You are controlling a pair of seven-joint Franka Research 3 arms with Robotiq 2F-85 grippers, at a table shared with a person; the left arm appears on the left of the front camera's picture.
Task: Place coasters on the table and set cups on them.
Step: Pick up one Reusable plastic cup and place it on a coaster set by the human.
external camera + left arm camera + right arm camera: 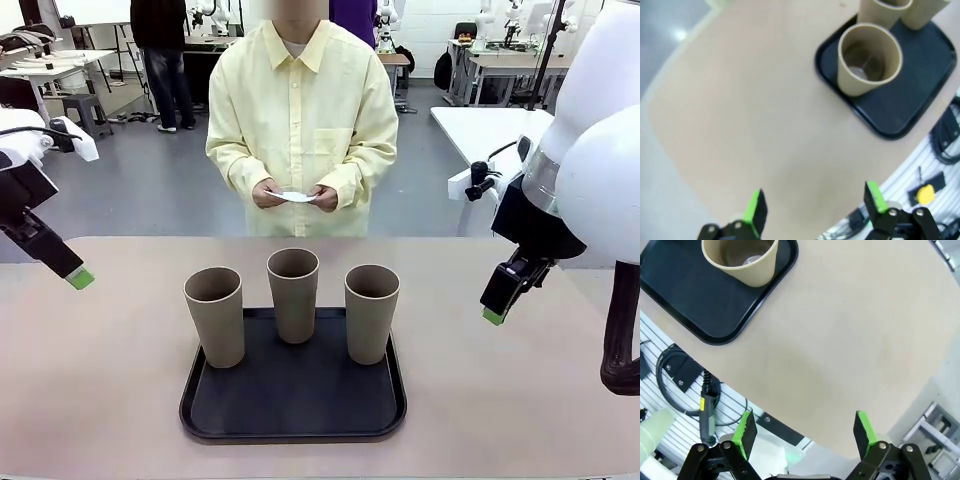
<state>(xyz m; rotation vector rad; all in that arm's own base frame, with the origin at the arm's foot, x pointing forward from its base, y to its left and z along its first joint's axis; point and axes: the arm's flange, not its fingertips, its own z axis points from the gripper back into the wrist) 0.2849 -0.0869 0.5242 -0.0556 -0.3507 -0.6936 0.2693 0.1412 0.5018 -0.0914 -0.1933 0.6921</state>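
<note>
Three grey-brown cups stand upright on a black tray [200, 410]: the left cup [215, 315], the middle cup [293, 293] and the right cup [371, 312]. The left wrist view looks down into the nearest cup [869, 59]; the right wrist view shows one cup [740, 260] at the tray's corner. Across the table [100, 380] a person holds white coasters [293, 196] in both hands at waist height. My left gripper [78, 277] hovers open above the table's left side. My right gripper [495, 313] hangs open over the right side. Both grippers [815, 205] [802, 432] are empty.
Cables and a yellow part [925, 194] lie below the table's near edge. A white table [480, 130] stands behind my right arm. Bare beige tabletop lies on both sides of the tray.
</note>
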